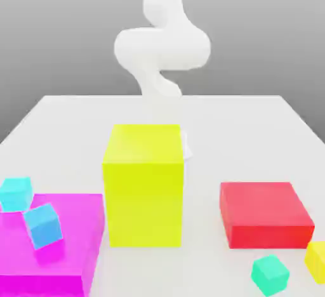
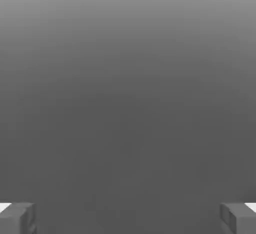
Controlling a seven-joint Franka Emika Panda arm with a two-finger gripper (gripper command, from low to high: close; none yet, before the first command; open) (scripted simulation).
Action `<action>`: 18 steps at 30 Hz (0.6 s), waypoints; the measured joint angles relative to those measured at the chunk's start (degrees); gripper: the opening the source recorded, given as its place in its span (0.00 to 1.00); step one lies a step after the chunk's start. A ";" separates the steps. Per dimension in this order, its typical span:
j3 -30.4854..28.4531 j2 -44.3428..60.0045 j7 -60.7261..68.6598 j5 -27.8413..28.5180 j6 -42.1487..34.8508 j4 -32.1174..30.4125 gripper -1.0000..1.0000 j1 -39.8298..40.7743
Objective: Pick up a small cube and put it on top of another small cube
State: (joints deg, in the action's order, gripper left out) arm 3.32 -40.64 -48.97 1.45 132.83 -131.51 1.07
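So the gripper hung wide open, holding nothing. Yellow cube sat near right; blue cube near left.

My smooth white arm comes down from above at the back of the scene and bends in a rounded elbow. In the hand view, my two grey fingers stand far apart at the two sides, so my hand is wide open and holds nothing between them.
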 joint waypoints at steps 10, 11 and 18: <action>13.32 20.87 -14.04 7.78 4.31 1.06 0.50 3.40; 14.46 22.95 -15.56 8.77 4.75 1.16 0.50 3.52; 19.80 37.76 -26.65 16.08 7.44 1.97 0.50 1.38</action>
State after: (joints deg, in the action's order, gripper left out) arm 23.13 -2.88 -75.62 17.54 140.28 -129.54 2.45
